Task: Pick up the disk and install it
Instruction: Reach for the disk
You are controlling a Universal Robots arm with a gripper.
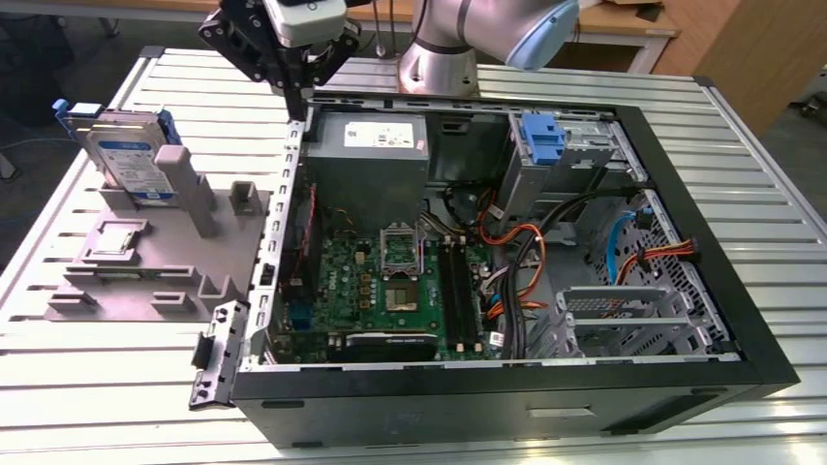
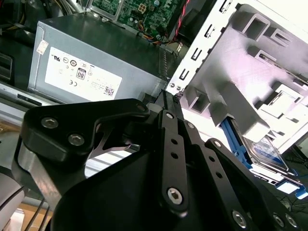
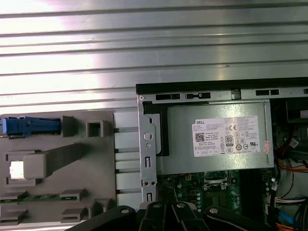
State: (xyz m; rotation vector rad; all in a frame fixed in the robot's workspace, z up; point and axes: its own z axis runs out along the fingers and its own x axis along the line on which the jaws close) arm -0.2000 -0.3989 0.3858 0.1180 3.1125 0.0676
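Blue-framed disk [image 1: 134, 160] stands upright in the grey holder [image 1: 142, 281] — top edge free for grasping; the gripper [image 1: 296, 103] hovers apart, closed and empty.

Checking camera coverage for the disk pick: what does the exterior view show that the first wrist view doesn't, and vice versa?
Exterior view adds: the disk with its label face visible, standing upright in the grey fixture; the arm and whole tool by the case corner near the power supply; the bare blue clip inside. First wrist view adds: a straight-down look at the disk's blue bracket edge in its slot. Shared: disk, fixture, power supply, motherboard, ribbed table.
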